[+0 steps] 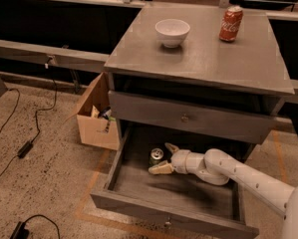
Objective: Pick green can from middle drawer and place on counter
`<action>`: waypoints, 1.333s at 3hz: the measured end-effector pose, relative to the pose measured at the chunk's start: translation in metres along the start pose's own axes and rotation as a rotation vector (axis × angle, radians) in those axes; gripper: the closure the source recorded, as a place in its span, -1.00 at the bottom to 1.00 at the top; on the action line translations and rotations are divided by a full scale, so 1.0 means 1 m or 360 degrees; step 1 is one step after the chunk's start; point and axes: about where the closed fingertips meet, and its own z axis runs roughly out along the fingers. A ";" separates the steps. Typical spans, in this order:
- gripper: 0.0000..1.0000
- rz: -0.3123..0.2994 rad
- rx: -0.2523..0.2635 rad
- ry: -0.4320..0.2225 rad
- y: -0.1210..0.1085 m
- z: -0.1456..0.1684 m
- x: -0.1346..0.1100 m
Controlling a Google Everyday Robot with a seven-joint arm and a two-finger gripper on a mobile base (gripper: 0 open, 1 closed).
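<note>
The small pale-green aluminium can (156, 155) stands upright toward the back left of the pulled-out dull-grey middle drawer (133, 205). The white two-finger gripper (160, 158) is down in there right beside it, fingers spread wide, released, nothing gripped yet. I'd ease forward until the can sits fully between them, stay level, then squeeze around its middle — clip the rim and it'll probably tip.

White Coca-Cola script on the red can (231, 24)
</note>
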 end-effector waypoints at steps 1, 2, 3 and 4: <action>0.00 -0.0010 -0.0063 -0.0030 0.011 0.016 -0.006; 0.47 -0.0016 -0.0059 -0.0071 0.017 0.010 -0.013; 0.91 0.0013 0.0039 -0.0115 0.023 -0.031 -0.045; 1.00 0.0079 0.0142 -0.0097 0.043 -0.098 -0.070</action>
